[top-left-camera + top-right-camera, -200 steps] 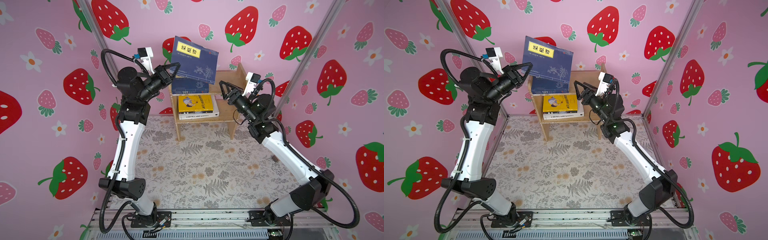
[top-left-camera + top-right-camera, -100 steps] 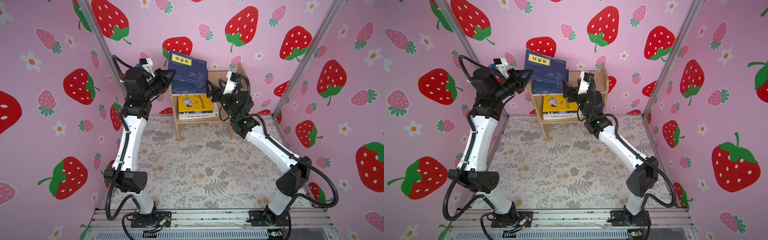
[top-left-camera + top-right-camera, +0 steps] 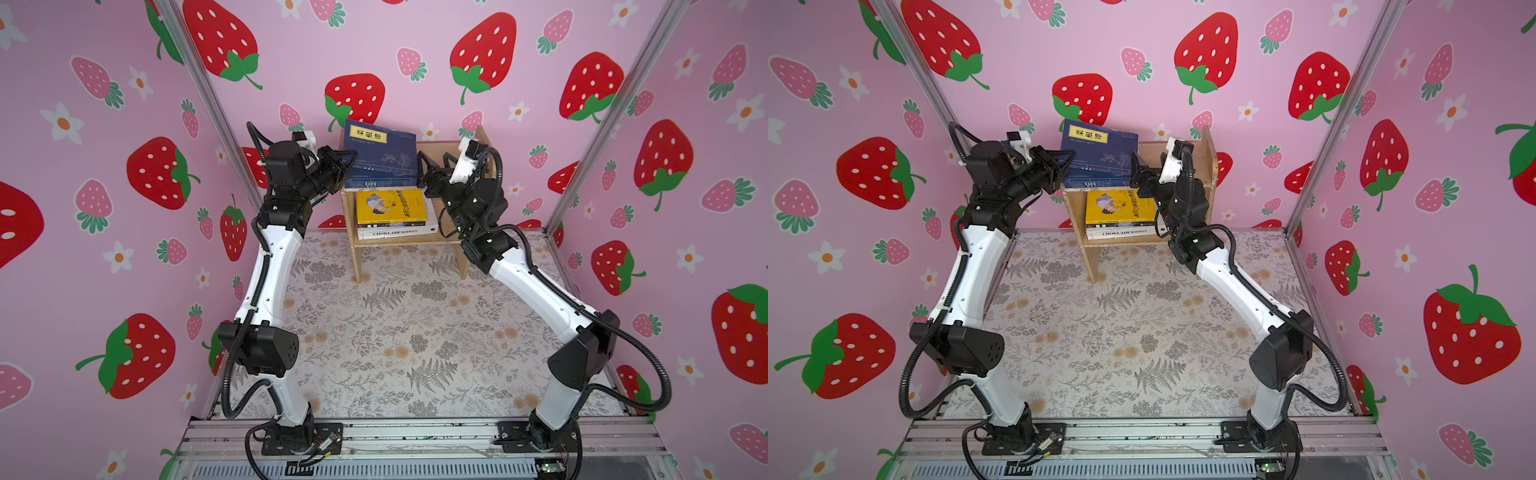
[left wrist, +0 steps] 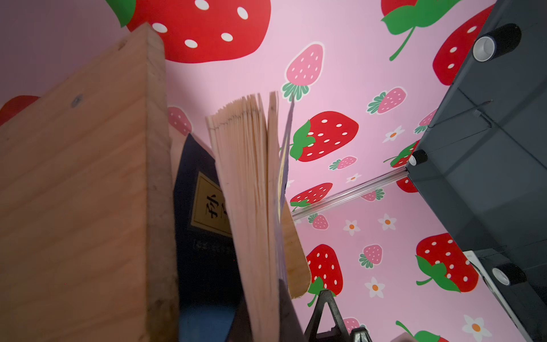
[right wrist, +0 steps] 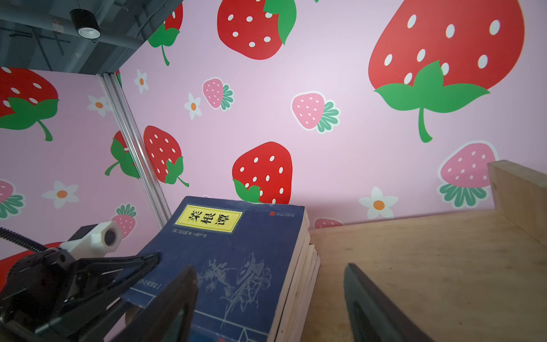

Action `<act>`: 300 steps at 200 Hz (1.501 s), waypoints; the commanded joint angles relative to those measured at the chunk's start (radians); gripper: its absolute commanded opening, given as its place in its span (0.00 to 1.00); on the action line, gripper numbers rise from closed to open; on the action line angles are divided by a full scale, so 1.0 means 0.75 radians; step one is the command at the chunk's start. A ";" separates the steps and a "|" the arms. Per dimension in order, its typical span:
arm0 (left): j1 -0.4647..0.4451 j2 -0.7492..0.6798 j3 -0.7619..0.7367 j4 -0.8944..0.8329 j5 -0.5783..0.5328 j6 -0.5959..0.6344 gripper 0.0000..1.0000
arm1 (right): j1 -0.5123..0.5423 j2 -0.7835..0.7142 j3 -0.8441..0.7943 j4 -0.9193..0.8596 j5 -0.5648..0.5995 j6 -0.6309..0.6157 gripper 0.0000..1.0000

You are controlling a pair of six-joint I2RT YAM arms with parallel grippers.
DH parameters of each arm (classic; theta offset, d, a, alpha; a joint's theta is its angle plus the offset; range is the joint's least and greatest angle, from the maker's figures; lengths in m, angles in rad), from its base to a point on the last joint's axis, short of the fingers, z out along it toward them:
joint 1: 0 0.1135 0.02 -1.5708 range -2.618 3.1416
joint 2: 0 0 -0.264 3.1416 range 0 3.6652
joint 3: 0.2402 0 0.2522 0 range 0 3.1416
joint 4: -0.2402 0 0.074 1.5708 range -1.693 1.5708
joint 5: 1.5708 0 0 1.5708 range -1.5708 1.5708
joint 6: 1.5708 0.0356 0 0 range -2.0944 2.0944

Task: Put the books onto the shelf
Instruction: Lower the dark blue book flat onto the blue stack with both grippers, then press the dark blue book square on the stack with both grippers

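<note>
The left gripper (image 3: 348, 158) is pinched shut on the left edge of the navy book with the yellow label (image 3: 382, 151). It holds that book tipped up over another navy book (image 3: 382, 182) on the top board of the wooden shelf (image 3: 356, 262). The right gripper (image 3: 432, 164) holds nothing. Its jaws stand wide apart just beside the book's other edge, maybe to push it straight. Below, the yellow book (image 3: 390, 205) lies on the white Chokladfabriken book (image 3: 399, 232).
</note>
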 commanded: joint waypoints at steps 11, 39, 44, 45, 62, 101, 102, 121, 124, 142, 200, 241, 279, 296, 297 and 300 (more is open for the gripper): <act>0.005 -0.029 -0.007 0.077 0.044 -0.024 0.00 | -0.005 0.066 0.099 -0.010 -0.015 0.009 0.79; 0.014 -0.051 -0.059 0.114 0.069 -0.049 0.00 | -0.005 0.138 0.208 -0.093 -0.044 -0.004 0.78; 0.016 -0.059 -0.073 0.121 0.071 -0.055 0.00 | -0.005 0.144 0.218 -0.105 -0.042 -0.004 0.78; 0.017 -0.059 -0.076 0.124 0.071 -0.056 0.00 | -0.005 0.145 0.219 -0.106 -0.042 -0.004 0.78; 0.022 -0.085 -0.126 0.165 0.081 -0.079 0.00 | -0.006 0.151 0.218 -0.105 -0.042 0.002 0.78; 0.027 -0.120 -0.174 0.176 0.075 -0.078 0.00 | -0.005 0.164 0.237 -0.116 -0.049 0.004 0.77; 0.028 -0.121 -0.176 0.176 0.075 -0.078 0.00 | -0.005 0.165 0.238 -0.116 -0.048 0.004 0.77; 0.030 -0.125 -0.186 0.174 0.073 -0.078 0.00 | -0.005 0.179 0.259 -0.131 -0.050 0.005 0.77; 0.029 -0.125 -0.187 0.176 0.074 -0.079 0.00 | -0.005 0.185 0.261 -0.131 -0.052 0.006 0.77; 0.031 -0.125 -0.202 0.182 0.073 -0.089 0.00 | -0.005 0.200 0.271 -0.130 -0.062 0.017 0.77; 0.029 -0.121 -0.213 0.177 0.065 -0.091 0.00 | 0.003 0.267 0.341 -0.193 -0.032 -0.011 0.75; 0.029 -0.119 -0.210 0.146 0.065 -0.078 0.00 | 0.011 0.332 0.445 -0.291 0.010 -0.084 0.75; 0.032 -0.127 -0.205 0.127 0.054 -0.058 0.29 | 0.011 0.354 0.499 -0.356 0.048 -0.110 0.74; 0.035 -0.128 -0.187 0.100 0.044 -0.041 0.44 | 0.011 0.355 0.499 -0.364 0.057 -0.112 0.74; 0.035 -0.129 -0.186 0.097 0.044 -0.040 0.45 | 0.010 0.355 0.499 -0.364 0.057 -0.113 0.74; 0.036 -0.129 -0.183 0.091 0.045 -0.036 0.47 | 0.011 0.355 0.499 -0.366 0.058 -0.113 0.74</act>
